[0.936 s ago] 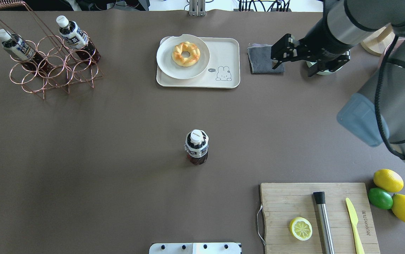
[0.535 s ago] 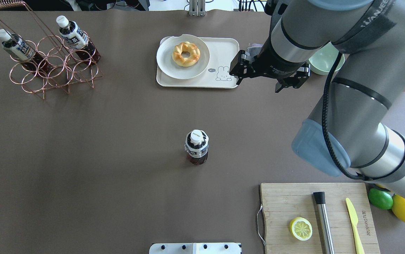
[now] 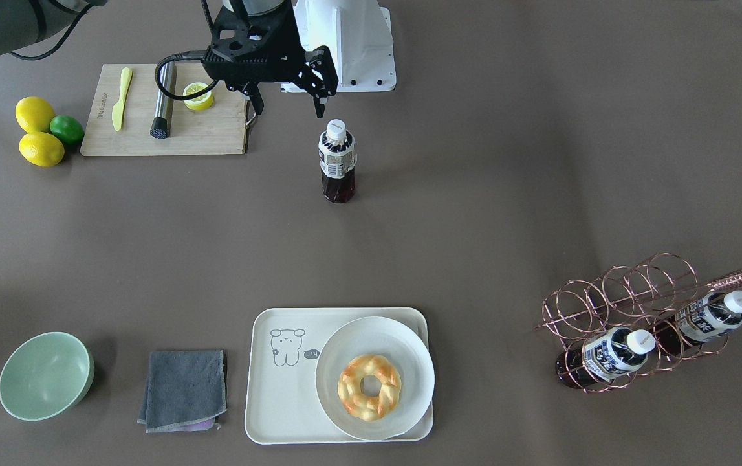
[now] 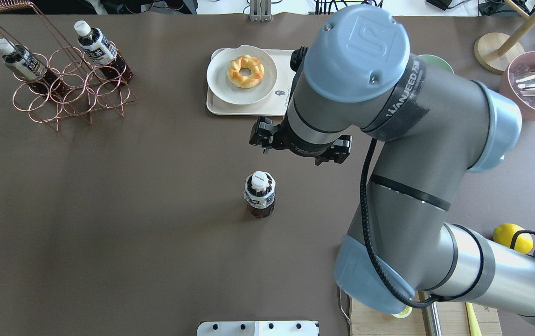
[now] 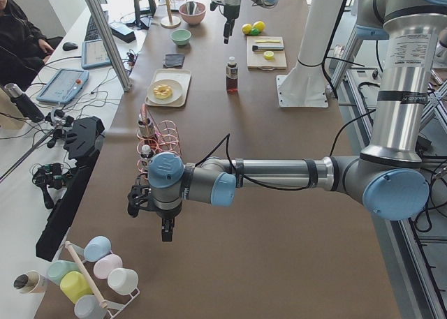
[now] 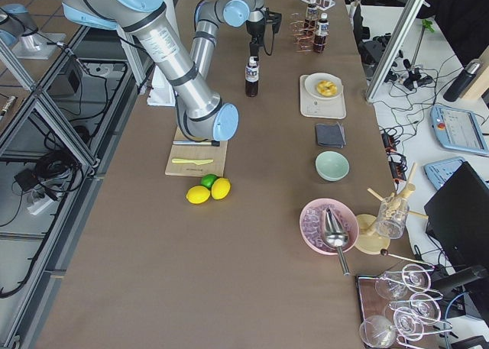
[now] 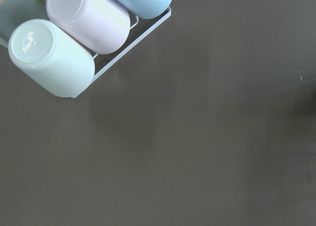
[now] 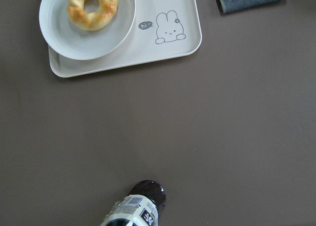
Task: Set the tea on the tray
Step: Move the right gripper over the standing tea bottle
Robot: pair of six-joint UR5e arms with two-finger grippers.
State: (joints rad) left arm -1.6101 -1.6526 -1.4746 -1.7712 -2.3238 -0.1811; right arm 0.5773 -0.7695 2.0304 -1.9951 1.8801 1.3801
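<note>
The dark brown tea bottle (image 4: 260,195), white-capped with a white-and-blue label, stands upright mid-table, well apart from the tray (image 3: 280,401). The right gripper (image 3: 288,103) hangs nearby, jaws spread and empty. Whether the left gripper (image 5: 166,234) is spread or closed cannot be told.

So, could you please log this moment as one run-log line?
right end effector: open, empty, near tea | tea: upright on table, off tray | left end effector: state unclear

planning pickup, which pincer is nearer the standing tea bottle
Right. The right pincer hovers close above the tea bottle; the left pincer hangs far off by the cups.
</note>
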